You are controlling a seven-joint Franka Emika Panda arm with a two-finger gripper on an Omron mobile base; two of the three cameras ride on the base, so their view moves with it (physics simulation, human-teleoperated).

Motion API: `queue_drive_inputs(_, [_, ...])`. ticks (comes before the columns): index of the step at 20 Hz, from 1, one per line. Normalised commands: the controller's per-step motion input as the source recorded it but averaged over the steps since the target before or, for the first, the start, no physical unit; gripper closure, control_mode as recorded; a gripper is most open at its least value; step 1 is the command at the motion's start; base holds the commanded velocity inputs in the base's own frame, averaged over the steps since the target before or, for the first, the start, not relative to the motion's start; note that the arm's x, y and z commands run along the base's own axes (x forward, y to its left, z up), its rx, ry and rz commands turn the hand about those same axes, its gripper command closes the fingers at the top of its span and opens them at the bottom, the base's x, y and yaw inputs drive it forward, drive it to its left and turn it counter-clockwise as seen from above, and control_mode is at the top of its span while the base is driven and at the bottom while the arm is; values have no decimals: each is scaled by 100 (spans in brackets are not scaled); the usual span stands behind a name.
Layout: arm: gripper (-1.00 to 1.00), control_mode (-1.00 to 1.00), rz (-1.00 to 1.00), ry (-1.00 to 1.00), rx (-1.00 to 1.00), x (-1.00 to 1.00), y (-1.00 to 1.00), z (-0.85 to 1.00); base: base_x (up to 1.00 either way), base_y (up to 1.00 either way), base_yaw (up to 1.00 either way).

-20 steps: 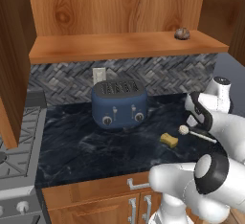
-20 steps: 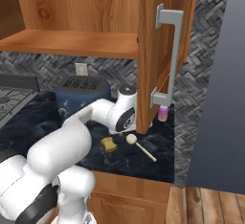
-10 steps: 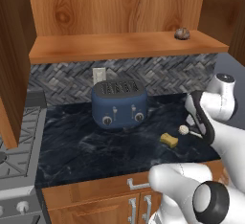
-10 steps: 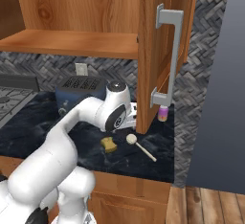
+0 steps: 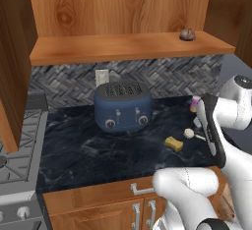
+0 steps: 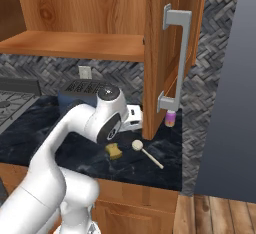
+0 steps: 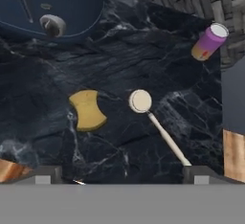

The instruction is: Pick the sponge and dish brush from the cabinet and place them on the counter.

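The yellow sponge (image 7: 88, 109) lies flat on the dark marbled counter (image 7: 143, 50), just left of the dish brush (image 7: 140, 101), whose cream handle runs away from its round white head. My gripper (image 7: 122, 174) hangs above the pair, open, with nothing between its fingertips. From the base views, the sponge (image 5: 173, 143) (image 6: 114, 151) and the dish brush (image 5: 188, 133) (image 6: 147, 153) rest near the counter's right front, below the wooden cabinet (image 5: 128, 47). The cabinet's right door (image 6: 160, 53) stands open.
A blue toaster (image 5: 122, 107) stands at the back of the counter. A small purple-and-cream jar (image 7: 209, 42) sits by the backsplash to the right. A dark brown round lump (image 5: 187, 34) rests on the cabinet shelf. The stove (image 5: 15, 155) lies to the left.
The arm has swung up and back from the brush, lifting the hand a little. Sponge and dish brush have stayed put, and the gripper has stayed open.
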Motion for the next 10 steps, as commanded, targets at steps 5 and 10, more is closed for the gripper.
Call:
queue_drive_inputs(5, [-100,-100,-4,-18,2,-38,17,37,0,0,0])
queue_drive_inputs(10, [-100,-100,-4,-14,0,-38,21,38,0,0,0])
